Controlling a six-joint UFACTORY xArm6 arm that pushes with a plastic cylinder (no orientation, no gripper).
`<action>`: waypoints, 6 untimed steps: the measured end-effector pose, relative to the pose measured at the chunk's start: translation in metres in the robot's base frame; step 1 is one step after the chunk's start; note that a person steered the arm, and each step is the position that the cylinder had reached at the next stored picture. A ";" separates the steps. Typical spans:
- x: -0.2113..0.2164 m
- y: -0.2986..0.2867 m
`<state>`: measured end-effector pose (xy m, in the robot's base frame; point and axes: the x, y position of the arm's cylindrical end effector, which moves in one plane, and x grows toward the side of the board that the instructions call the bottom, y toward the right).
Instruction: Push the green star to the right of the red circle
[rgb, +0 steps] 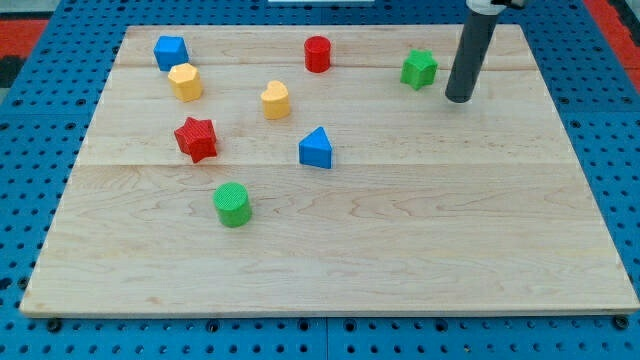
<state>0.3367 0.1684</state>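
The green star (419, 68) lies near the view's top right of the wooden board (330, 250). The red circle (317, 53) stands to its left, near the top edge, with a clear gap between them. My tip (458, 98) touches the board just right of and slightly below the green star, a short gap away from it. The dark rod rises from the tip toward the view's top.
A blue block (170, 51) and a yellow block (185, 81) sit at the top left. A yellow heart (275, 99), a red star (196, 138), a blue triangle (316, 148) and a green circle (232, 204) lie in the left-middle area.
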 end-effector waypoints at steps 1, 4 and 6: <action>0.000 -0.004; 0.000 -0.048; -0.040 -0.054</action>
<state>0.2963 0.1140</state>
